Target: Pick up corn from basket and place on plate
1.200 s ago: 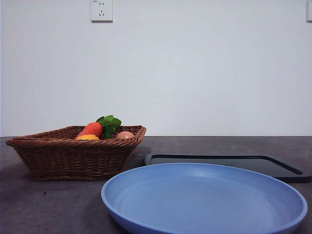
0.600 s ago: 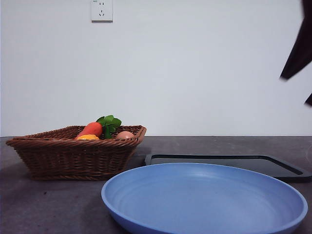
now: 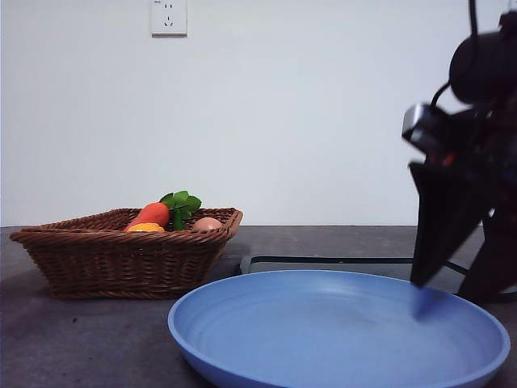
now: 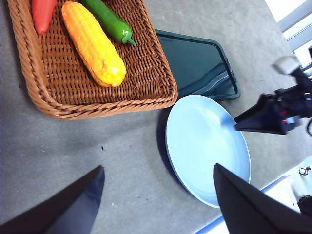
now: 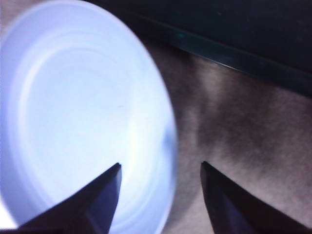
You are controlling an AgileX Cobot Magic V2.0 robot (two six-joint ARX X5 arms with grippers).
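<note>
Table: we saw a dark grey table (image 4: 117,146) carrying everything, with a white wall and a socket (image 3: 168,17) behind it in the front view.

Right gripper: we found the right gripper (image 3: 457,283) large and dark at the side of the front view, its jaws spread wide and gripping nothing. One jaw tip hung over the plate's edge, the other beyond the rim, near the tray. We saw the same gripper in the left wrist view (image 4: 265,119) with a tip at the plate's rim.

Plate: we noted the light-blue plate (image 3: 242,323) bare, nearest the front camera, just beside the basket and the tray. The right wrist view (image 5: 58,97) showed it under one jaw.

Basket: we saw the brown wicker basket (image 4: 73,105) apart from the plate, its braided rim intact (image 3: 81,242).

Tray: we saw the flat black tray (image 4: 200,63) touching or nearly touching the basket's corner, behind the plate.

Left gripper: we found the left gripper (image 4: 158,190) high above the bare table, near the basket and plate, jaws wide apart and empty.

Corn: we saw the corn (image 4: 93,44) lying flat on the basket floor, untouched; only its yellow top (image 3: 145,228) showed over the rim.

Other contents: beside the corn lay a green pepper (image 4: 109,22) and a carrot (image 3: 151,213); a pinkish egg (image 3: 207,224) peeked above the rim.
</note>
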